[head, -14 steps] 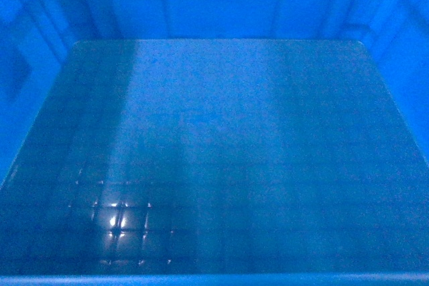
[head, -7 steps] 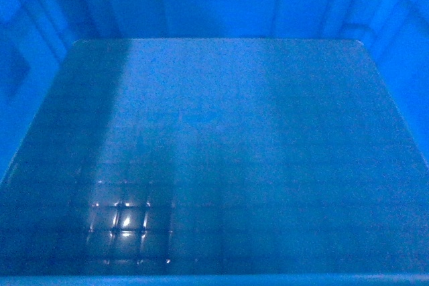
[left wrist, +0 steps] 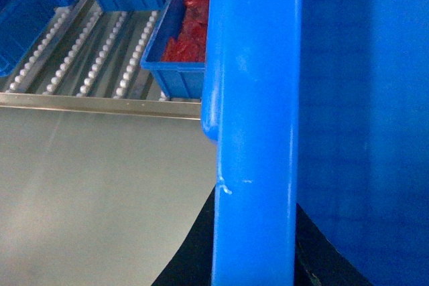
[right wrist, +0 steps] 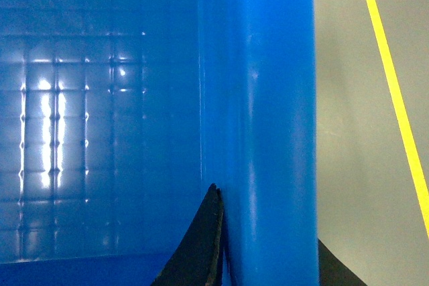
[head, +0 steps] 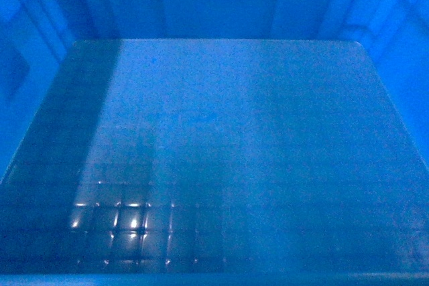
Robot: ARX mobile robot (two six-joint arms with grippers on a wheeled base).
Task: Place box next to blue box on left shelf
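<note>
Box: the blue crate (head: 214, 152) fills your head view; you look straight down onto its grid floor.
Left gripper (left wrist: 255, 259): its dark fingers (left wrist: 191, 256) straddle the crate's thick rim, pinching it from both sides.
Right gripper (right wrist: 268, 259): likewise clamped across the opposite rim, one finger (right wrist: 198, 246) inside, one outside.
Shelf (left wrist: 87, 51): roller lanes show beyond the left rim, well apart from it.
Neighbour: a blue bin (left wrist: 175, 72) with red contents sits on those rollers.
Floor: grey (right wrist: 362, 165), with a yellow line (right wrist: 395, 92).

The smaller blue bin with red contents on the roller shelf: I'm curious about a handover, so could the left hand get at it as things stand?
Probably not. The left hand is clamped on the rim of the box, so it is occupied.
</note>
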